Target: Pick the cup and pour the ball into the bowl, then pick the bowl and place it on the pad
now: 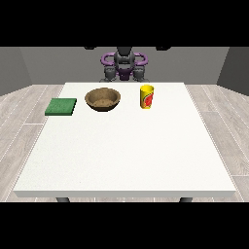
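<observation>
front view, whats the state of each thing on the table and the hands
cup: upright, on the table right of the bowl, untouched
bowl: upright, between pad and cup, no ball visible inside
pad: flat at the table's left edge, nothing on it
hands: not visible over the table

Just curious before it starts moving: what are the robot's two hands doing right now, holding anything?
Hand at the view's left: up by the body, holding nothing; open or shut cannot be told.
Hand at the view's right: the same.
</observation>
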Controlling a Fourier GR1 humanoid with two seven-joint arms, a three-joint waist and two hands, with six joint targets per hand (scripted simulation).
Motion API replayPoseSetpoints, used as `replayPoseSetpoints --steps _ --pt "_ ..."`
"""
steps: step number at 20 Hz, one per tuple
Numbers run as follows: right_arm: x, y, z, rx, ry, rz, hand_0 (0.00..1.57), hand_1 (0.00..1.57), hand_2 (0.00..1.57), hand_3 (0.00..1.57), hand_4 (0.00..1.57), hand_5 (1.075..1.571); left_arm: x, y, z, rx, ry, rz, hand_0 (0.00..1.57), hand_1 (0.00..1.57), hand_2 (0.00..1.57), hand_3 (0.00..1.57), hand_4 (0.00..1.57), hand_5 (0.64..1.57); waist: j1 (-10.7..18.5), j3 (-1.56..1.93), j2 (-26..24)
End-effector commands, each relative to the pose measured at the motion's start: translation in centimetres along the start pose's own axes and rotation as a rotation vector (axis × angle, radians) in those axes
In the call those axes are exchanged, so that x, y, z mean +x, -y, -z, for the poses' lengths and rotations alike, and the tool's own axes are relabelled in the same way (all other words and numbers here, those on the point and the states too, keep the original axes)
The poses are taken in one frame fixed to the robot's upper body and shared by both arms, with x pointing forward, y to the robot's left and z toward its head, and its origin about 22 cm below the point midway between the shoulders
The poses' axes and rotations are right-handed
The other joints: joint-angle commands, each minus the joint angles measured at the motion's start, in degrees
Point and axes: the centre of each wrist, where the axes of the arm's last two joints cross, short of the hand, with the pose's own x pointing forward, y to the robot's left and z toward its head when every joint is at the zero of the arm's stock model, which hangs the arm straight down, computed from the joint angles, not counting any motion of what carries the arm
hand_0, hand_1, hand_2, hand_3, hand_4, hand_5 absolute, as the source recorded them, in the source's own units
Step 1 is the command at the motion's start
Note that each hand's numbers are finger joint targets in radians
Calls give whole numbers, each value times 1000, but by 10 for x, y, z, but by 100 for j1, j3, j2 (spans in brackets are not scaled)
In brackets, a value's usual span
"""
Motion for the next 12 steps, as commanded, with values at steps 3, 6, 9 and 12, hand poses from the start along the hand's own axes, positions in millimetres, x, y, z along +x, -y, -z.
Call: replayPoseSetpoints --steps 3,6,9,12 --pt "32 -8 16 16 96 -18 0 0 247 443 807 1566 -2 -22 18 6 102 10 0 0 0 0 0 1564 -109 -2 666" --pt "36 -14 34 17 154 -44 0 0 409 700 781 1568 -6 10 29 -14 163 47 0 0 0 0 0 1560 -121 -1 1232" --pt "9 -4 39 -24 168 -105 0 0 445 687 723 1571 -30 39 6 -63 171 46 0 0 0 0 0 1547 102 1 1404" --pt "30 46 58 -83 188 -135 0 0 386 687 694 1570 -35 6 9 -69 177 63 0 0 0 0 0 1548 143 1 1587"
